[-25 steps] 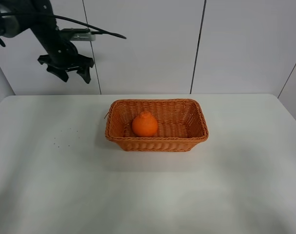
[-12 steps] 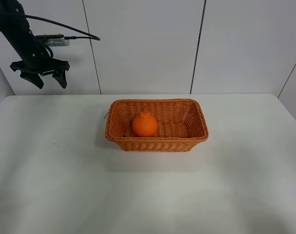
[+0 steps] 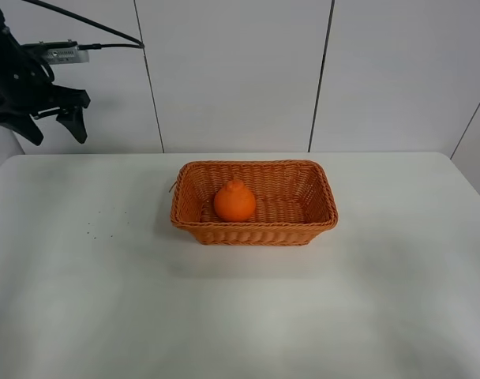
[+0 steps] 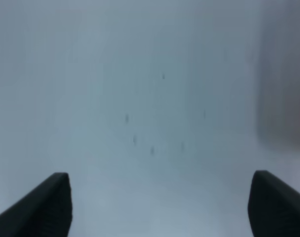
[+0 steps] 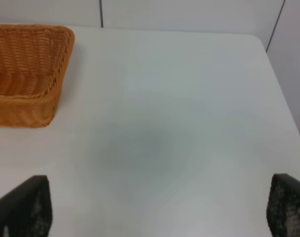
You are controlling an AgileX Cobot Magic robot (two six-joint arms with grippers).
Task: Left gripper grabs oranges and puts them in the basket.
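Observation:
The orange [image 3: 234,201], round with a knob top, lies inside the woven wicker basket [image 3: 254,229] at the middle of the white table. My left gripper [image 3: 50,132] hangs high at the far left, well away from the basket, open and empty. In the left wrist view its two dark fingertips [image 4: 46,205] stand wide apart over bare blurred table. My right gripper [image 5: 155,217] is open and empty above the table to the right of the basket, whose end [image 5: 29,74] shows in the right wrist view.
The white table [image 3: 240,316] has a few dark specks [image 3: 106,221] left of the basket. A panelled white wall [image 3: 240,71] stands behind. The right arm does not show in the exterior view.
My left gripper has swung left and away from the basket, staying open and empty. The orange has stayed still in the basket.

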